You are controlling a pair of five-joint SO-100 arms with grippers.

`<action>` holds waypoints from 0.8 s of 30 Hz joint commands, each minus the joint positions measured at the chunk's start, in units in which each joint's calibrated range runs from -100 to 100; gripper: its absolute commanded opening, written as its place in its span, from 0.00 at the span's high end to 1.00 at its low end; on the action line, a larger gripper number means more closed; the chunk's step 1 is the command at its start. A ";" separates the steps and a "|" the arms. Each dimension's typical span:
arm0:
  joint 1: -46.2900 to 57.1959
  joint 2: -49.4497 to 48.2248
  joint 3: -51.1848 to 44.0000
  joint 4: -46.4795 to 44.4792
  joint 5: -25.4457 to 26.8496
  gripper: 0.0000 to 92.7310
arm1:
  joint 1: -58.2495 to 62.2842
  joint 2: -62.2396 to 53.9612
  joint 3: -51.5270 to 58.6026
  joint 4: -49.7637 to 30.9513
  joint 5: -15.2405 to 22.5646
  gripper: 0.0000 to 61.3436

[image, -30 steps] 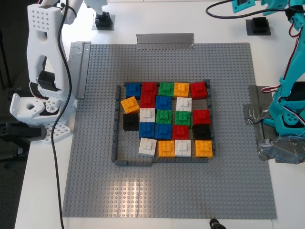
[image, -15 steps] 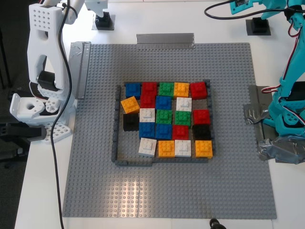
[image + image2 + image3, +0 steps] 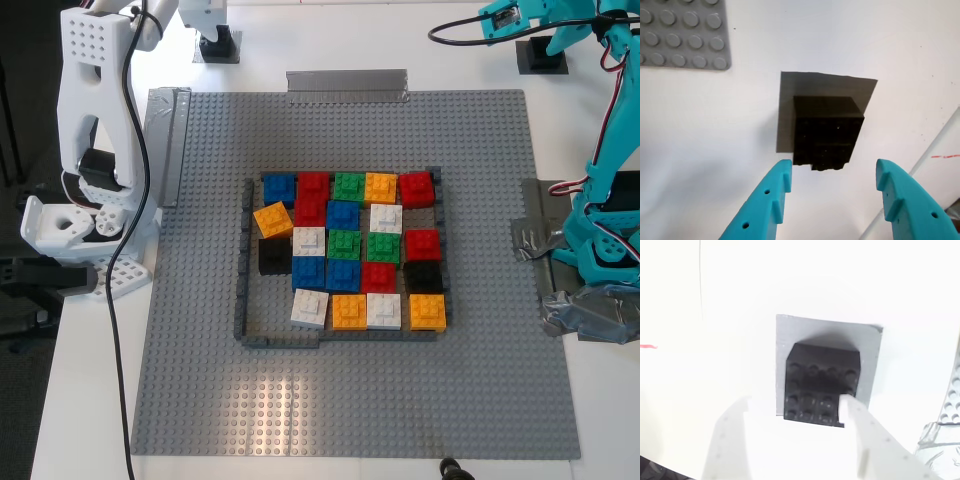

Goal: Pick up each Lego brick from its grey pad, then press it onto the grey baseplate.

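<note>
In the first wrist view a black Lego brick (image 3: 827, 132) sits on a dark grey pad (image 3: 790, 100). My first gripper (image 3: 834, 182), teal, is open just short of it, one finger to each side. In the exterior view this brick (image 3: 547, 55) is at the top right under the teal arm. In the second wrist view another black brick (image 3: 820, 390) sits on a light grey pad (image 3: 785, 335). My second gripper (image 3: 795, 407), white, is open above it. That brick (image 3: 217, 43) is at the exterior view's top left. The grey baseplate (image 3: 350, 400) fills the middle.
A dark-grey brick frame (image 3: 243, 260) on the baseplate holds several coloured bricks and two black ones (image 3: 275, 255). Silver tape strips (image 3: 347, 85) hold the plate's edges. The white arm's base (image 3: 90, 200) stands at the exterior view's left, the teal base (image 3: 605, 240) at its right.
The teal arm has lowered and shifted a little towards the exterior view's left over its brick. The white gripper has lowered a little and opened wider. The bricks on the plate are unchanged.
</note>
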 commanded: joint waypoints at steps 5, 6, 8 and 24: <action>1.24 -0.27 -0.37 -2.71 0.08 0.79 | -0.34 -0.88 -0.37 -1.11 -0.20 0.68; 1.17 -0.27 -0.28 -2.71 0.08 0.79 | -0.42 -0.80 -0.37 -0.95 -0.25 0.69; 1.17 -0.18 -0.19 -2.71 0.08 0.79 | -0.42 -0.54 -0.37 -0.54 -0.30 0.69; 1.31 2.05 -1.91 -2.63 0.08 0.80 | -0.49 -2.34 -1.18 0.11 0.39 0.99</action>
